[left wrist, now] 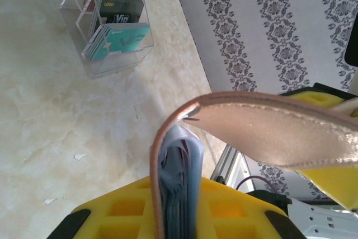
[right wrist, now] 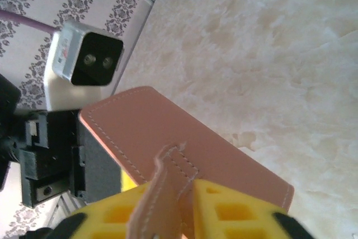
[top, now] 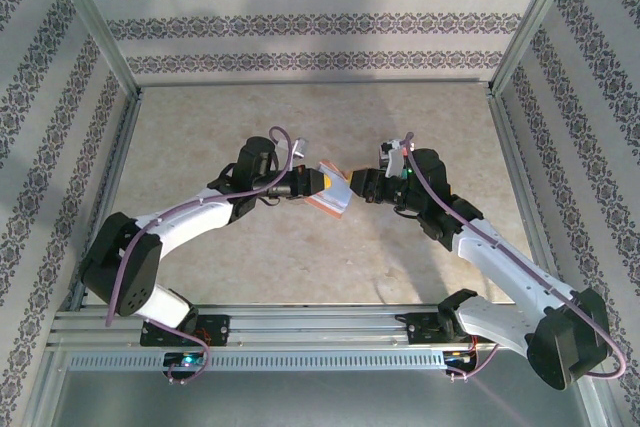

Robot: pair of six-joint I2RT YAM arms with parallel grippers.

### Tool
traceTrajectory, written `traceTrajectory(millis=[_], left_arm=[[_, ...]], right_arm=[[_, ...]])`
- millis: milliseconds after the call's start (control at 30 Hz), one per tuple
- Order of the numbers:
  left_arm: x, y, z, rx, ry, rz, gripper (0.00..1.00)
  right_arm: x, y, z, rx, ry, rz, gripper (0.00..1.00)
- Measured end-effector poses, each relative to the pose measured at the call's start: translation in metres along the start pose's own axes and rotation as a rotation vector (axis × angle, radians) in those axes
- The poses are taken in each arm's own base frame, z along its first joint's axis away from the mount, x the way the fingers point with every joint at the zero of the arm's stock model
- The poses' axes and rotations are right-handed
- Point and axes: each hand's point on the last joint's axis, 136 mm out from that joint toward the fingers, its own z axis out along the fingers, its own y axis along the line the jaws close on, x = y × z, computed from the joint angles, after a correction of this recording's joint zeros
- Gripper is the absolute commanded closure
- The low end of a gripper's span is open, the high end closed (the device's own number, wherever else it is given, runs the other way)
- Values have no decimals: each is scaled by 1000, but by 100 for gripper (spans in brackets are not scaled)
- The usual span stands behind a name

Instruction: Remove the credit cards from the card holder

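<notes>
Left pincer [left wrist: 176,208]: clenched on one half of the card holder [left wrist: 268,132], whose grey inner pockets stand upright between the yellow fingers [left wrist: 117,211].
Right pincer [right wrist: 170,211]: opening its fingers around the strap of the other half, while the fold gapes.
Card holder: aloft between the two pincers, apart from the counter [left wrist: 56,127].
Pockets: I cannot tell whether any card sits inside.
Beyond the left pincer: teal, dark grey and orange-red credit cards [left wrist: 120,12] stand in a clear rack [left wrist: 112,62] on the counter.
Progress: probably late. The holder is open and three cards are apparently out. Checking the pockets seems to be what is left.
</notes>
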Motion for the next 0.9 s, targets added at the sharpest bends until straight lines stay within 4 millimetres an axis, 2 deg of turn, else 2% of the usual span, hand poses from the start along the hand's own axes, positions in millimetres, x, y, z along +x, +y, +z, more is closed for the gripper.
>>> traceTrajectory(millis=[133, 333, 433, 700, 900], left_arm=[[-7, -17, -9, -14, 16, 58, 92], [-13, -34, -19, -45, 57, 125, 93], [-8, -33, -22, -72, 93, 126, 92], [0, -27, -24, -110, 149, 110, 92], [3, -25, -23, -112, 167, 104, 93]], right_arm=[[3, 10, -7, -3, 8, -115, 49], [2, 20, -15, 4, 4, -280, 41], [5, 24, -17, 7, 6, -343, 36], [6, 47, -32, -36, -37, -477, 32], [-2, 48, -42, -9, -85, -513, 32]])
